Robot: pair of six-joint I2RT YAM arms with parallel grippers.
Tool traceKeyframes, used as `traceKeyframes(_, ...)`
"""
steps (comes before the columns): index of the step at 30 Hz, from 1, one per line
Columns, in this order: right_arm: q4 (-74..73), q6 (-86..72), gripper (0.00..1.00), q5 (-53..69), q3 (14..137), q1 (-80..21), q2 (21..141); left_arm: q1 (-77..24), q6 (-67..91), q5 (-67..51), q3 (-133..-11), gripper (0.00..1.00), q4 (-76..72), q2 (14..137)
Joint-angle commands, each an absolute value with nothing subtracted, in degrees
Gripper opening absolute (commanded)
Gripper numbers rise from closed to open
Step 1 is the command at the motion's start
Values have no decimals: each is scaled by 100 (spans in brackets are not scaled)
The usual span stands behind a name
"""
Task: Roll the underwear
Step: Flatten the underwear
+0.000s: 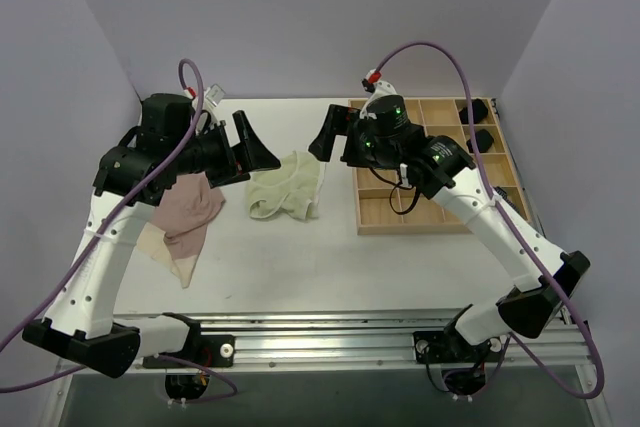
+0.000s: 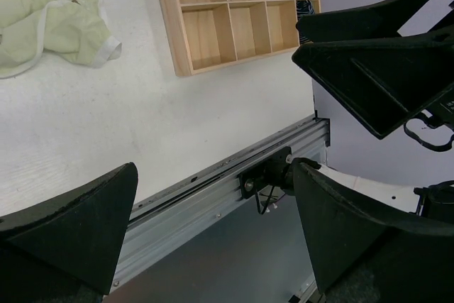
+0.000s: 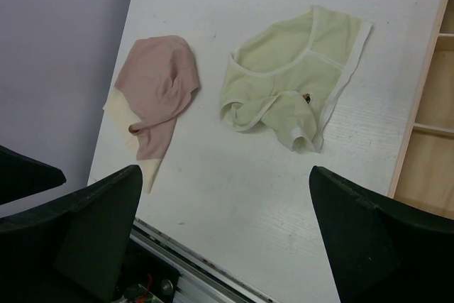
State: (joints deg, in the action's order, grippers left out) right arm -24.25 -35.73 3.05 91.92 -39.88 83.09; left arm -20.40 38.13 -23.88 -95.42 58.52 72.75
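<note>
pink underwear (image 1: 195,209) partly behind left arm (image 1: 105,232), yellow-green underwear (image 2: 50,12) cut by frame edge, dark tray items (image 1: 476,110) unidentifiable

white arm links (image 1: 100,247), black wedge fingers (image 1: 262,152), purple cables (image 1: 422,44), maybe green leds (image 1: 397,104).

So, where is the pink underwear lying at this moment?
In the top view, the pink underwear lies unrolled on the left side of the table; the yellow-green underwear is its nearest neighbour, to its right and apart from it.
</note>
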Motion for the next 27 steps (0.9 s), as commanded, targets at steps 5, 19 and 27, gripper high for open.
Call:
traceKeyframes(5, -2479, -3612, 100, 18, 9412, -3929, 8516, -1741, 3445, -1846, -9572, 100, 5741, 7786)
traceKeyframes(19, -2091, -2435, 81, -176, 11132, -3427, 11896, -915, 3278, -1731, -8957, 76, 4132, 10669)
traceKeyframes(27, -1778, -2048, 64, 343, 10172, -3638, 12402, -730, 3279, -1986, -8579, 72, 3858, 11145)
